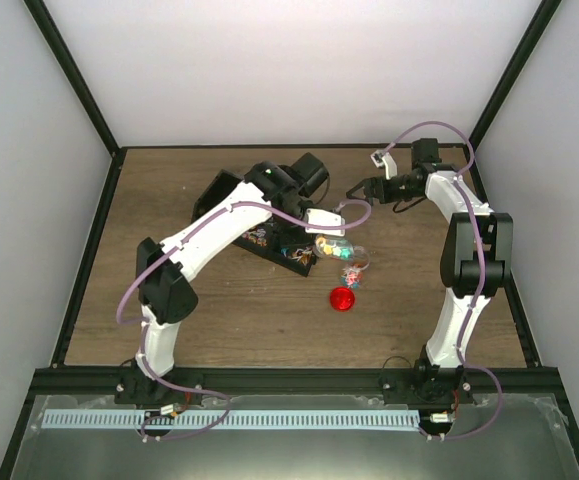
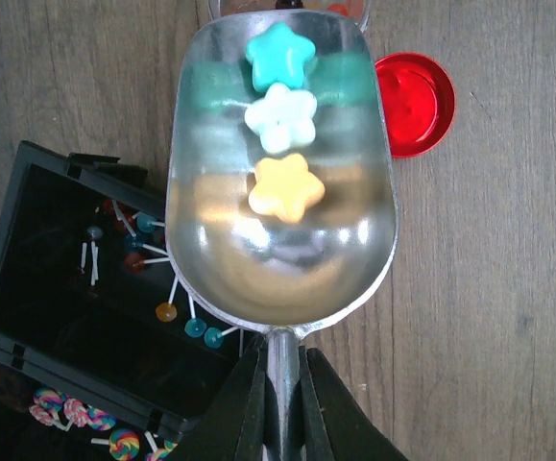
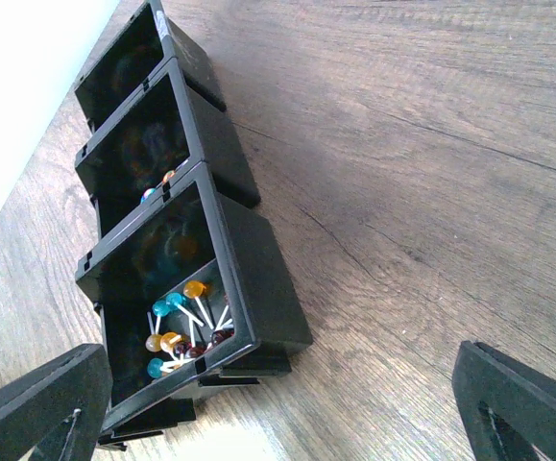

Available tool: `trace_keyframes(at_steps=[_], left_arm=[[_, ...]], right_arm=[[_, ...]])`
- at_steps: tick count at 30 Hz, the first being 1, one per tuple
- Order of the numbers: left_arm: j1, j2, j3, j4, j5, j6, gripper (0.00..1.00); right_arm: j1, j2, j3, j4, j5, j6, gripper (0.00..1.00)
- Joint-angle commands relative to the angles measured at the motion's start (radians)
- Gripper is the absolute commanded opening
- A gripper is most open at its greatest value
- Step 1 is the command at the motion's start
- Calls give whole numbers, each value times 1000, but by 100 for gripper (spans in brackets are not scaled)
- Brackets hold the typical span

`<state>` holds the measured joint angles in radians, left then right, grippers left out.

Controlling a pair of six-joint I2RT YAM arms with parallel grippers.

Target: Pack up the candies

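Three star-shaped candies [image 2: 285, 187], one teal, one pale mint and one orange, are lying in a row along the bowl of the silvery scoop [image 2: 278, 274]. We are holding that scoop by its thin handle with our left claw [image 2: 282, 389], both fingers clenched tight on the metal. We are holding the bowl roughly level with its mouth pointing away from the wrist, and we judge that this is what is stopping the candies from sliding out.

The scoop is hanging above the wooden tabletop [image 2: 508, 317]. The round red lid [image 2: 412, 104] is lying just beside its right rim, and the black compartment tray [image 2: 47, 250] is sitting on its left with lollipops [image 2: 167, 312] in the nearer sections.

At the scoop's far lip we are seeing the edge of a clear jar [image 1: 347, 258], which is showing some coloured sweets inside in the overhead view. The lid lying off it is suggesting the jar is standing open to take this load.

Our right claw [image 3: 278, 408] is hovering released over bare wood next to the tray, fingers spread wide and grasping nothing. We are judging the next move to be a gentle forward tilt over the jar mouth.
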<state>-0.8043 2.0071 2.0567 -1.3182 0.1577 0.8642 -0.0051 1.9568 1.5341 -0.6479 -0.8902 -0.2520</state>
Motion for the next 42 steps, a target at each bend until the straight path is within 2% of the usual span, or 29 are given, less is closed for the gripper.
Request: trace_keyframes(at_steps=[1, 22, 27, 30, 34, 42], left_arm=[[-15, 16, 53, -41, -16, -6, 4], [-24, 19, 67, -66, -44, -12, 4], [8, -15, 67, -28, 5, -80, 4], [83, -55, 79, 16, 73, -150, 4], [237, -97, 86, 17, 132, -229, 4], [533, -219, -110, 54, 61, -310, 4]], right_arm=[[-3, -41, -1, 8, -23, 5, 100], [-3, -46, -14, 13, -27, 4, 100], [-3, -43, -2, 10, -26, 4, 100], [-3, -29, 23, 5, -24, 12, 100], [0, 3, 79, -13, -39, 12, 100], [55, 89, 217, -76, -5, -34, 98]])
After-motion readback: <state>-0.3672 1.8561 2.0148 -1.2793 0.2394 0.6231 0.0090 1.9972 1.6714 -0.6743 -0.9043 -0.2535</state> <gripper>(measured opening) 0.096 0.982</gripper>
